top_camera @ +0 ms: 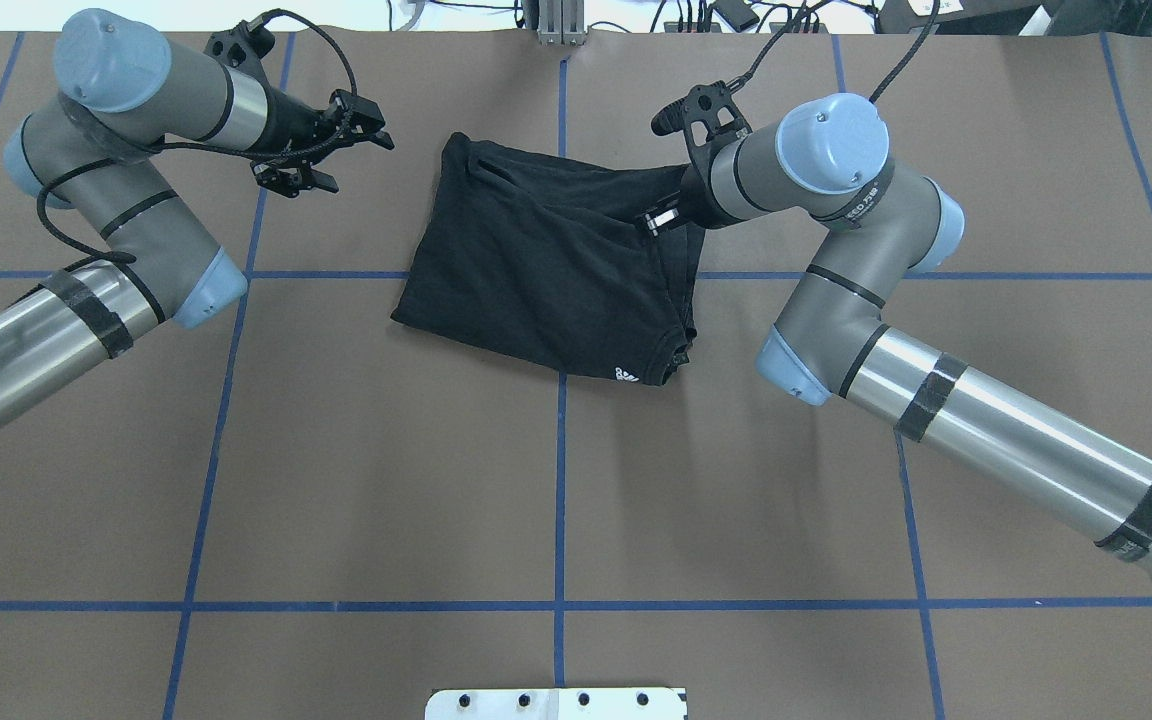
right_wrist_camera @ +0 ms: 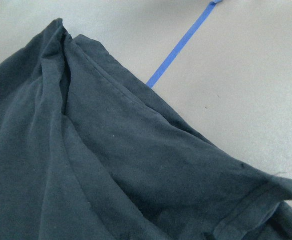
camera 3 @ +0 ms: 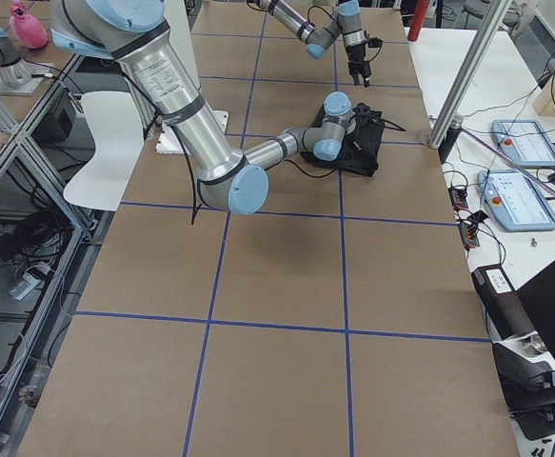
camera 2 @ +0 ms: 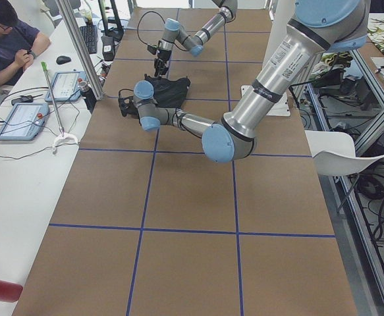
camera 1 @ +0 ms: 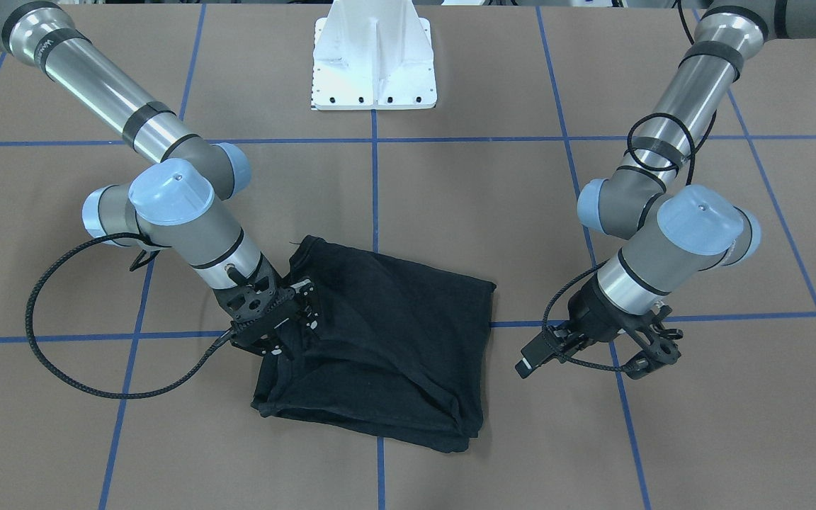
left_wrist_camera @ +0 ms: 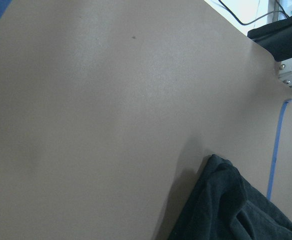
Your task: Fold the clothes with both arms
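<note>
The shirt lies part-folded mid-surface. My right fingers rest at its edge; I can't tell their grip. Left fingers hang spread, empty, nearby. Next, I reckon: grasp corners, fold again.

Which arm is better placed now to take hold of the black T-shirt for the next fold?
Probably the right: the right pincer sits at the edge of the T-shirt, while the left pincer hangs over bare table, apart from the cloth.

Twin tubular arms, silver-grey and pale blue
The left arm and right arm are wearing light-blue joint caps and black bands, and carrying braided black cables.
</note>
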Action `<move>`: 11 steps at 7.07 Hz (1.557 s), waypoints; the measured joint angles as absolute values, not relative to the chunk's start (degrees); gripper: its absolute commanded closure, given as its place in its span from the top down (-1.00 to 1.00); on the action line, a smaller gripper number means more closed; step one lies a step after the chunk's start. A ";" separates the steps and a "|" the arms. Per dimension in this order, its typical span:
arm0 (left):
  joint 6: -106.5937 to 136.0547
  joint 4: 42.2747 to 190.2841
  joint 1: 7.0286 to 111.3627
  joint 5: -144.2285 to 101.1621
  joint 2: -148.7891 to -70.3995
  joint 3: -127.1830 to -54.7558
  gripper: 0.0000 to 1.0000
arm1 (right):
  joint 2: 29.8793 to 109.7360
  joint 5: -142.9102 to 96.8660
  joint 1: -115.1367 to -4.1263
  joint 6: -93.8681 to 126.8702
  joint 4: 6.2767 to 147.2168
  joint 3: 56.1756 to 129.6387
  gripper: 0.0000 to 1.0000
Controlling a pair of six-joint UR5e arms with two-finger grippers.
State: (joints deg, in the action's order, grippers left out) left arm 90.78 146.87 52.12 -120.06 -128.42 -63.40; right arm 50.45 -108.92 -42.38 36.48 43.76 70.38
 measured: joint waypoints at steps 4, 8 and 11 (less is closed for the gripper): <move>91.78 146.87 52.12 -120.06 -128.18 -63.49 1.00 | 51.21 -108.62 -39.76 36.02 43.74 70.60 0.32; 92.43 146.87 52.12 -120.06 -128.15 -63.46 1.00 | 52.46 -108.71 -39.17 33.56 43.85 70.54 0.10; 92.52 146.86 52.12 -120.06 -128.15 -63.46 1.00 | 52.77 -109.01 -38.77 33.46 43.84 70.74 -0.16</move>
